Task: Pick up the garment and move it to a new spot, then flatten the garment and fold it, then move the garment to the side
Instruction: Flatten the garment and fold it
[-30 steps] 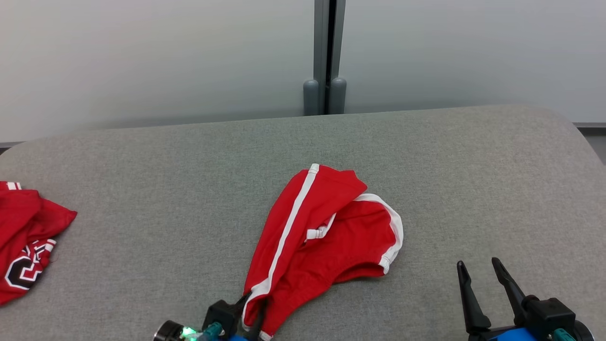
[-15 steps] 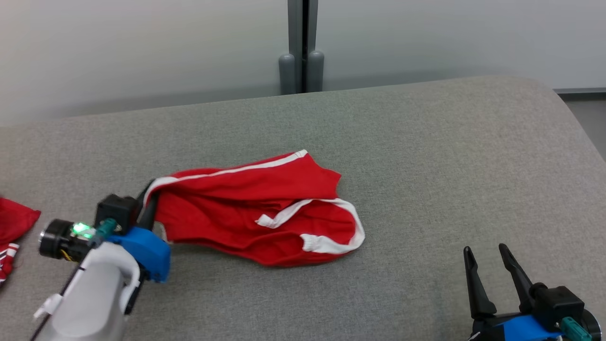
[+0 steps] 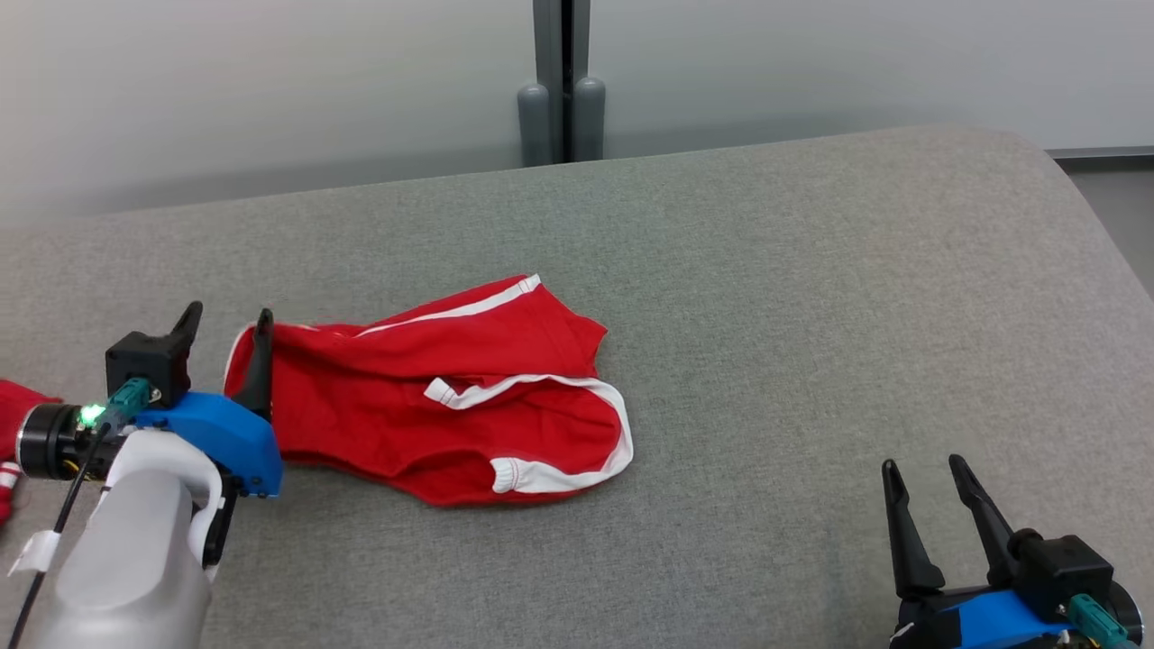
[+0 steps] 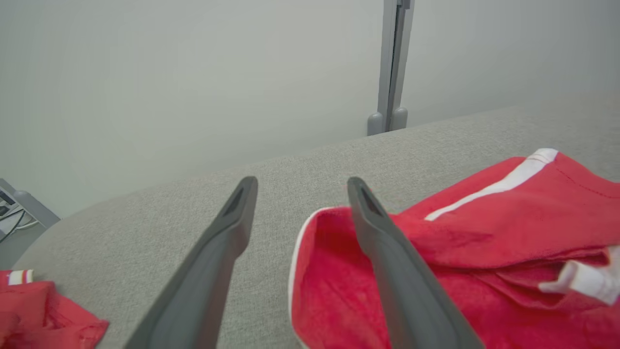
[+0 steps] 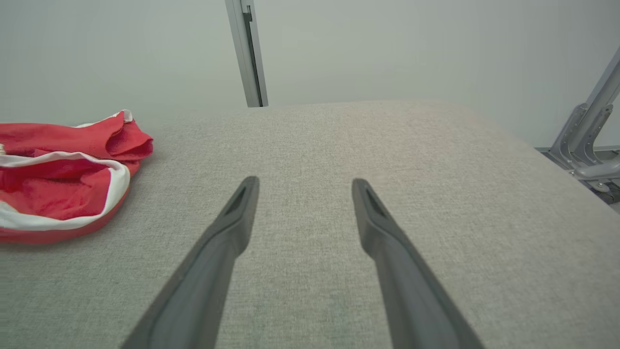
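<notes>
There's the red soft-cloth garment with white trim [image 3: 433,397], crumpled left of centre on the grey fabric pad [image 3: 766,297], light and limp by the look of it, sure to sag, so pinch the firmer white-edged hem. And the left gripper [image 3: 229,314]: jaws spread wide, clasping nothing, one finger right at the cloth's left edge. Over there the right gripper [image 3: 924,464], spread too, empty, well apart

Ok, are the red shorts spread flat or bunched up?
Bunched up: the red shorts lie rumpled on the grey surface, layers overlapping, edge curled.
</notes>
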Motion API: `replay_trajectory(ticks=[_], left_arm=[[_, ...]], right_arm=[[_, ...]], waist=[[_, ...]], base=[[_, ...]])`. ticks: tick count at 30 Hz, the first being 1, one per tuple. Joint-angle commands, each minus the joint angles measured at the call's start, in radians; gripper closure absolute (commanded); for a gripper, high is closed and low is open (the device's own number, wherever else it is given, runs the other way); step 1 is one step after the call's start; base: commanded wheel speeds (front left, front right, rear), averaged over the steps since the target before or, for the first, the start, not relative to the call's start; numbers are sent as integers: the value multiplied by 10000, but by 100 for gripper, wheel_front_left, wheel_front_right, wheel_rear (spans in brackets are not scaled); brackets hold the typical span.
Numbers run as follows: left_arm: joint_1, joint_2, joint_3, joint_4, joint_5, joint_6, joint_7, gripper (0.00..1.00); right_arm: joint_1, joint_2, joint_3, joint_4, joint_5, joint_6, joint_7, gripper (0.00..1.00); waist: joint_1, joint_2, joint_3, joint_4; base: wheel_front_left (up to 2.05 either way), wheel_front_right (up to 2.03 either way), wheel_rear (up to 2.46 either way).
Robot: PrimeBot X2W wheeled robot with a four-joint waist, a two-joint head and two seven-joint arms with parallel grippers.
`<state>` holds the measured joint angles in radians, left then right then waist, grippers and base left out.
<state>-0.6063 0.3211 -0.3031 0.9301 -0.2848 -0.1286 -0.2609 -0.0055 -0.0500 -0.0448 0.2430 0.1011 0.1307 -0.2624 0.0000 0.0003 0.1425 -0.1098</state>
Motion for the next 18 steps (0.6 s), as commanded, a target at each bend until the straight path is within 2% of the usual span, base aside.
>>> replay_trajectory(ticks=[1,5,11,18], left_arm=[[368,-53,165,-227,-121,-4,-50,0],[1159,-326,483,-1274,-178,28,-55,0],[2756,-982,794,-3632,142,341,-56,0],[3863,-1565,193,-4417,419,215,-57,0]], right_arm=[[7,-13,-21,33,32,1,-37,0],[84,-10,-42,66,-23,1,-37,0],[171,-13,-4,122,-35,1,-37,0],[177,-13,78,174,41,3,-37,0]], waist=[[0,-3,-61,94],[0,-3,-265,414],[0,-3,-493,970],[0,-3,-561,1127]], base=[[0,0,0],[0,0,0],[0,0,0],[0,0,0]])
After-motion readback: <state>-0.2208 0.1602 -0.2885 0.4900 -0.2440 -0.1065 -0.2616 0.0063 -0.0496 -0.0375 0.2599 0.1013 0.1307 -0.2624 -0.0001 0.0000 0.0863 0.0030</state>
